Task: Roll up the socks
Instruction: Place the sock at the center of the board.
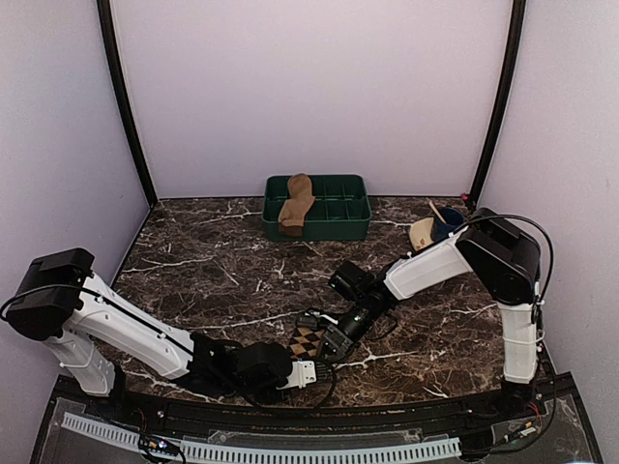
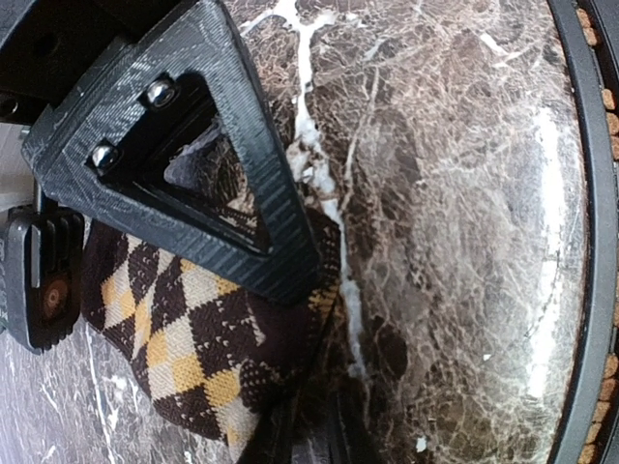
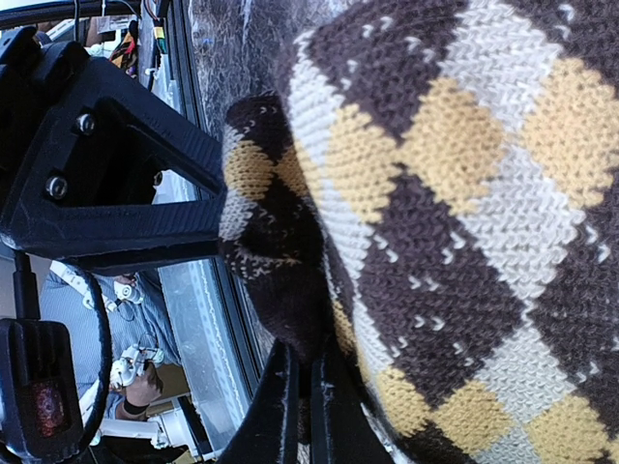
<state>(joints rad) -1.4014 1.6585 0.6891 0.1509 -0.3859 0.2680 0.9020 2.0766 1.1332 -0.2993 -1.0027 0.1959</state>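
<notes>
A: Top external: argyle sock (image 1: 308, 340) on bench (image 1: 213, 261), wedged between both jaws, long axis hidden. Tan sock (image 1: 296, 205) lies well apart, across green tray (image 1: 353, 230).
B: Left wrist?
A: Left jaws straddle the sock's edge. Whether they grip, cannot tell.
B: Right wrist?
A: Right jaws closed, pinching a bunched fold. Knit soft, diamonds crisp.

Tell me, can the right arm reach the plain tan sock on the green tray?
Probably not yet: the right tool is shut on the dark argyle knitted sock. Otherwise the way to the tan sock looks free.
</notes>
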